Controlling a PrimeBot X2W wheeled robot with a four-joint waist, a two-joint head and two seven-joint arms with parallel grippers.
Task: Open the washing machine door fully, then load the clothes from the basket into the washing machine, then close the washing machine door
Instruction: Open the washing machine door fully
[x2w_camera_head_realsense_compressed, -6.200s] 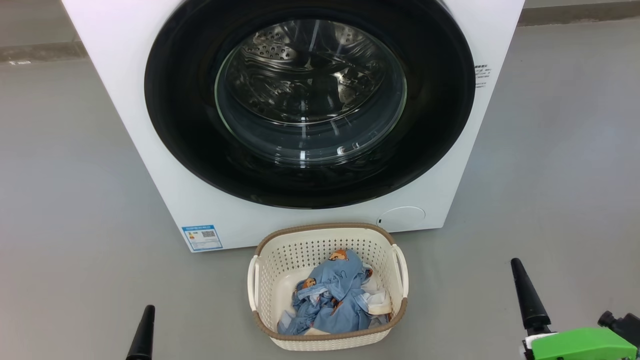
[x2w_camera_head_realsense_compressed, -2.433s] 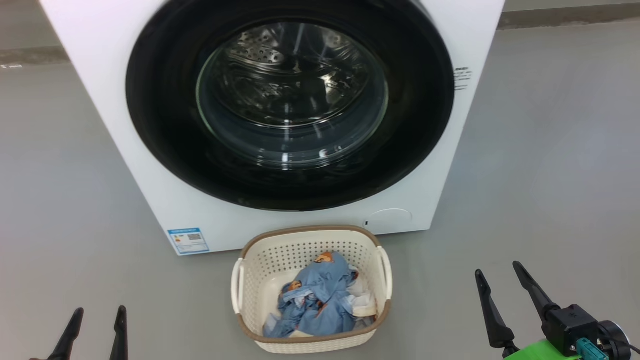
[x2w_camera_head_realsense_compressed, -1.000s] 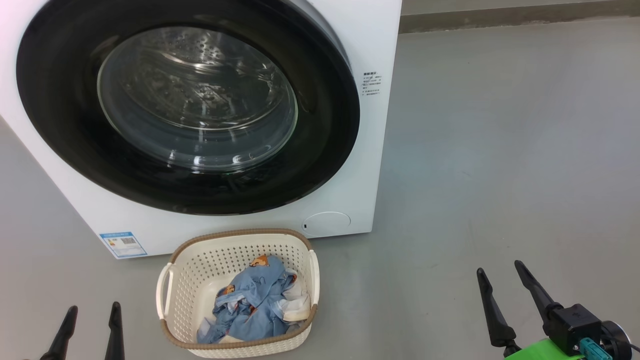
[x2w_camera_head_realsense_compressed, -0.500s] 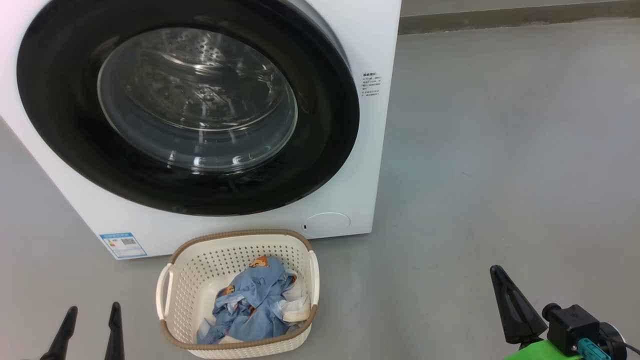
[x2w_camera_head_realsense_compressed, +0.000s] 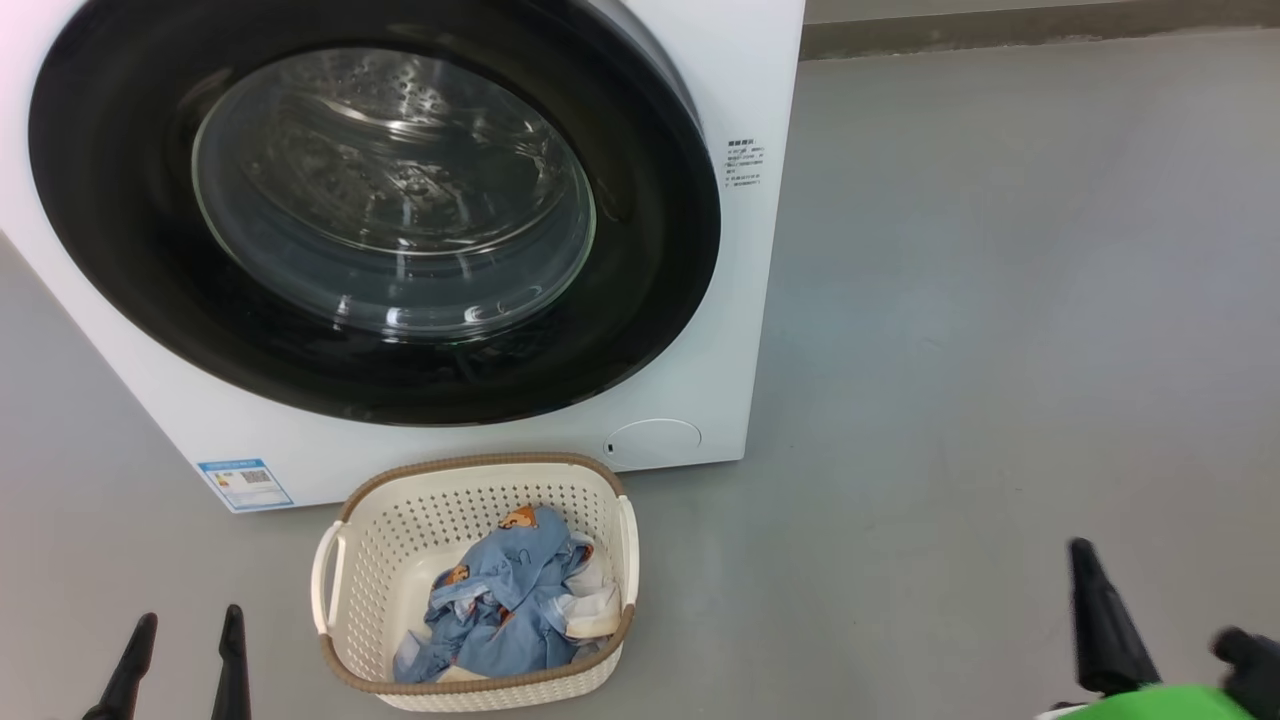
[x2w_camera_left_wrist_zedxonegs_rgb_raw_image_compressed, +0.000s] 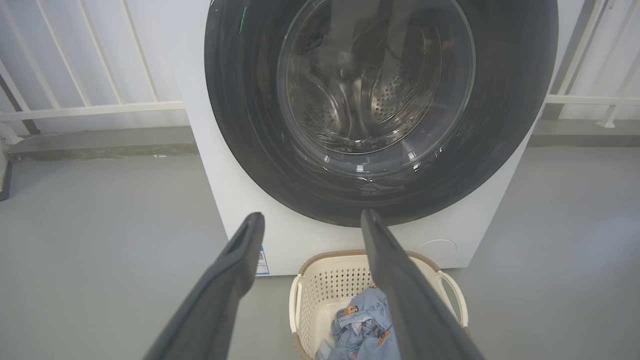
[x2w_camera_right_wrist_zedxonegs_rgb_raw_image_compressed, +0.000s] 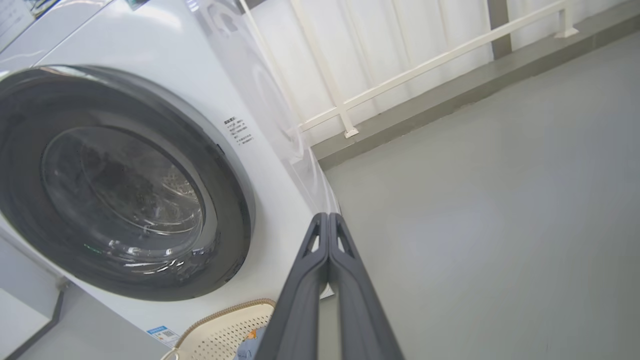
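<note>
left gripper (x2w_camera_head_realsense_compressed: 188, 628): jaws wide apart, empty | right gripper (x2w_camera_right_wrist_zedxonegs_rgb_raw_image_compressed: 328, 218): jaws pressed together, empty

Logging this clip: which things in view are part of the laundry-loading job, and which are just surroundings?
Part of the job: washing machine; washing machine door, not yet open; basket; clothes in the basket.

Just there: blue energy sticker; round flap low on the machine's front; white railing behind; grey floor.
</note>
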